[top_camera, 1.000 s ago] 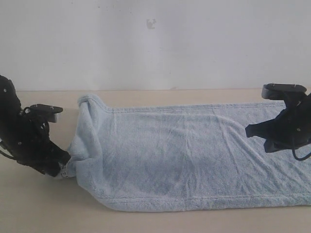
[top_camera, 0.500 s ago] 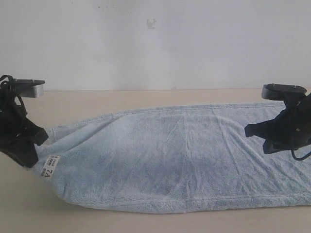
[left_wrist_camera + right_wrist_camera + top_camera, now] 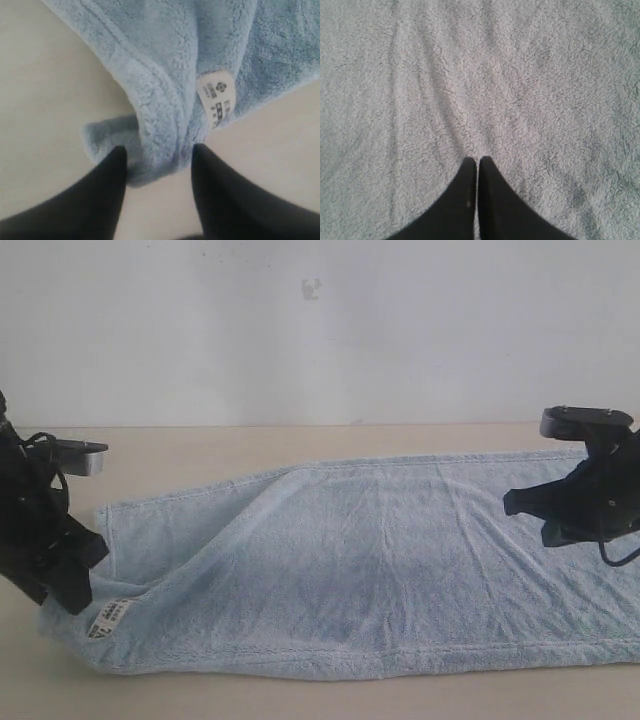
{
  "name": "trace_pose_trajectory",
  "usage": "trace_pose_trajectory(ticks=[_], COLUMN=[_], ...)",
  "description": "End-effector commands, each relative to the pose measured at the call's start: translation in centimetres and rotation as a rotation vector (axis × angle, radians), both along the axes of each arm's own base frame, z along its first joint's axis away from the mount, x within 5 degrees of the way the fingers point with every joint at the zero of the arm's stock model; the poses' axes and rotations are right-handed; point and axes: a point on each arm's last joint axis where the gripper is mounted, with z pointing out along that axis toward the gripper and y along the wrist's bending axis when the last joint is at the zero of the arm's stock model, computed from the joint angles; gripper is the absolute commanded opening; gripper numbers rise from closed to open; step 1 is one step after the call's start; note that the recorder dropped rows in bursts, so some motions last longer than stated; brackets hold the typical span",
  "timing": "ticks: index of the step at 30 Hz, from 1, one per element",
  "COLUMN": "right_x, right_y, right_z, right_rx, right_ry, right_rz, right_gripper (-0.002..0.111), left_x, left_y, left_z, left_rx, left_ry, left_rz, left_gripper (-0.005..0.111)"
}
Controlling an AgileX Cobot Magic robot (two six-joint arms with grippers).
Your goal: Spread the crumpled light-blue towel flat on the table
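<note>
Snagging is your risk: the black left gripper (image 3: pixel 159 152) has its jaws apart, yet a bunched corner of the pale light-blue terry towel (image 3: pixel 360 560), which lies stretched across the plain beige table (image 3: pixel 300 700), sits between them, so pulling away could fold it over. The black right gripper (image 3: pixel 478 159) has its jaws together over the other end. Whether it pinches pile you cannot tell, and that end is cut off in the exterior view.

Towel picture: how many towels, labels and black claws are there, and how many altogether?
Towel: 1
Label: 1
Black claws: 2, the left claw and the right claw
Total: 4
</note>
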Motion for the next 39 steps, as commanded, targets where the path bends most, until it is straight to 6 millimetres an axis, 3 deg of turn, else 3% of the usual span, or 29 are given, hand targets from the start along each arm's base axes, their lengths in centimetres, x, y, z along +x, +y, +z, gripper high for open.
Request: trace_pose_trajectory(ticks=[1,10,12,15,20,24,28,39], right_x=[0.3,0.7,0.8,1.5,4.1,6.6,8.2,9.0], right_y=[-0.1,-0.2,-0.2,-0.3,-2.1,-4.3,-5.9,-6.3], right_z=[-0.2,-0.4,-0.2,0.5,1.4,0.8,0.9,0.3], right_rx=[-0.012,-0.021,-0.023,-0.018,0.011,0.032,0.02,-0.026], right_ry=[-0.029,-0.063,-0.078,-0.104,-0.087,-0.023,-0.072,-0.137], right_rz=[0.001,-0.012,-0.015,-0.023,-0.057,-0.074,-0.111,-0.091], right_gripper=[0.001,0.001,0.001,0.001,0.0,0.0,0.0,0.0], left_x=[0.9,4.2,5.3,6.4,7.5,8.1,8.9,11.3], left_y=[-0.1,-0.5,-0.5,-0.5,-0.4,-0.5,-0.5,0.1], left_z=[0.0,2.4,2.1,1.0,-1.9,-3.7,-5.3,-7.8], left_rx=[-0.018,-0.069,-0.079,-0.093,-0.08,-0.073,-0.052,-0.042], left_ry=[-0.085,-0.375,-0.463,-0.516,-0.482,-0.433,-0.412,-0.412], left_rz=[0.027,0.095,0.13,0.173,0.217,0.215,0.196,0.214], left_gripper=[0.058,0.05,0.039,0.004,0.004,0.004,0.004,0.004])
